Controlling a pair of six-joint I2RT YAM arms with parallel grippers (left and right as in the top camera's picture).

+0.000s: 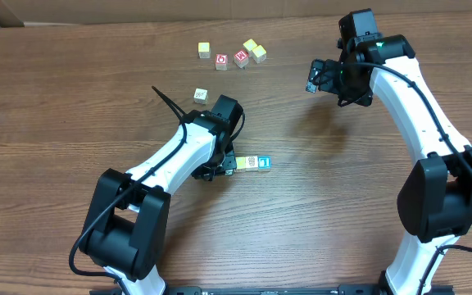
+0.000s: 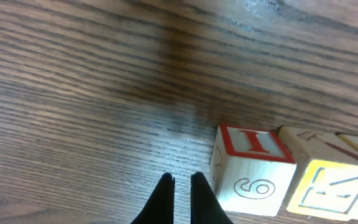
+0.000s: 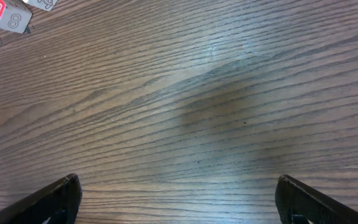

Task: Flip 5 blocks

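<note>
Brown wood-grain table (image 1: 72, 123) fills every view. Across it reach the left arm (image 1: 170, 160) and the right arm (image 1: 408, 98). The right gripper (image 3: 179, 199) hangs over bare wood, jaws spread wide, holding nothing. The left gripper (image 2: 182, 182) is pinched fully together and empty. Its tips sit low, just beside the end block (image 2: 250, 171) of a short row of blocks (image 1: 251, 163) near the table's middle. A lone block (image 1: 200, 95) sits beyond that arm, and other blocks (image 1: 258, 54) lie at the far side with two red cubes (image 1: 221, 61). These cubes look light, rigid and smooth-faced, so a nudge would likely make them skid or tumble. Neighbours touch in the row, so the free opposite faces, across the row, seem the place to pinch.
</note>
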